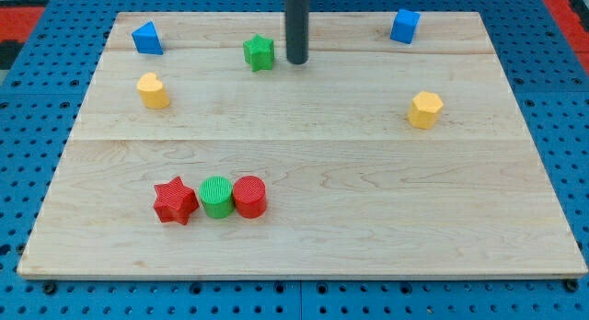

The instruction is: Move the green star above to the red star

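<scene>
Wooden board [368, 200] on a blue perforated base [28, 127]. My tip [296, 62] rests on the board in the upper middle of the frame, just to the right of the green star [259, 52] — a narrow gap shows between them, no contact.

Lower left of the frame: red star [175, 200], green cylinder [216, 196] and red cylinder [249, 196] in a row, left to right, touching or nearly so. The green star sits well apart from this row, toward the frame's top.

Other blocks — blue triangular block [146, 38] at upper left, yellow block [153, 90] just below it, blue cube [404, 26] at upper right, yellow hexagonal block [425, 109] at mid right.
</scene>
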{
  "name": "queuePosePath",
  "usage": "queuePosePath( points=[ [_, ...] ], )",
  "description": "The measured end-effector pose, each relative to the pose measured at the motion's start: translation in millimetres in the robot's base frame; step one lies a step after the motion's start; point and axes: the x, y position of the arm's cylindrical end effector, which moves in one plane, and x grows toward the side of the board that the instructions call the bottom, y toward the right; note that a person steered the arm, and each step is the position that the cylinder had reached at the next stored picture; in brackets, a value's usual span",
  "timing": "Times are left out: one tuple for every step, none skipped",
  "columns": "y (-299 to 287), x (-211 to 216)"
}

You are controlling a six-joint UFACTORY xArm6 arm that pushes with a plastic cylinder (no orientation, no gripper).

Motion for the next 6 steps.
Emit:
queuePosePath(
  points=[
    [-20, -37],
    [-66, -32],
    [-63, 26],
    [-63, 52],
    [-58, 103],
    [-73, 177]
  ],
)
